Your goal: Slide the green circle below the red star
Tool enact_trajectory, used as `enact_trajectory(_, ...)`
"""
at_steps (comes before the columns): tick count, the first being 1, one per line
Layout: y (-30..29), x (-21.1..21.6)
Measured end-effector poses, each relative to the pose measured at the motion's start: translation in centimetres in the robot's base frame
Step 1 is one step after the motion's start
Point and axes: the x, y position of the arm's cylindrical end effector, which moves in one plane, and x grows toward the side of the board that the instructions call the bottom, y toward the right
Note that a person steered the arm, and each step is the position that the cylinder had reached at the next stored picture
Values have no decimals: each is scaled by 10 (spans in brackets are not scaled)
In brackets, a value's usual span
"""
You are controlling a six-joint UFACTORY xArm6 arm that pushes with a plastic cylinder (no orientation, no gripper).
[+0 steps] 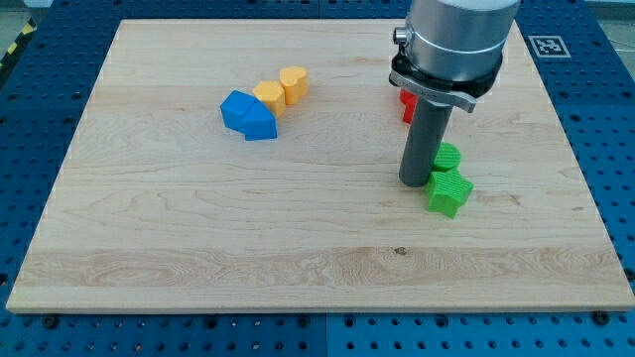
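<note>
Where my tip (415, 183) touches the green circle (447, 157), pale wooden board (198, 228), blue pegboard (605, 139) around.

1. Pale wooden board (198, 228) with fine grain lines.
2. Two blue blocks (248, 114).
3. Two yellow-orange blocks (282, 89).
4. Red block (406, 103), mostly hidden.
5. Bright green round block (448, 157); bright green star-like block (448, 190).
6. Dark grey rod (421, 139).
7. Blue perforated table (595, 109).

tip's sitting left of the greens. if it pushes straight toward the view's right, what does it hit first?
Most likely the green star, which sits right beside my tip on that side, close or touching. The green circle lies just above that line, partly hidden behind the rod, so depth is unclear; it could catch too.
</note>
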Motion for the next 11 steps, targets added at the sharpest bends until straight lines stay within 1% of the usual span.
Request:
enact_trajectory(3,50,6)
enact_trajectory(4,76,6)
enact_trajectory(5,84,7)
enact_trajectory(6,106,1)
enact_trajectory(7,89,0)
enact_trajectory(9,74,-9)
enact_trajectory(10,70,-12)
enact_trajectory(11,84,-13)
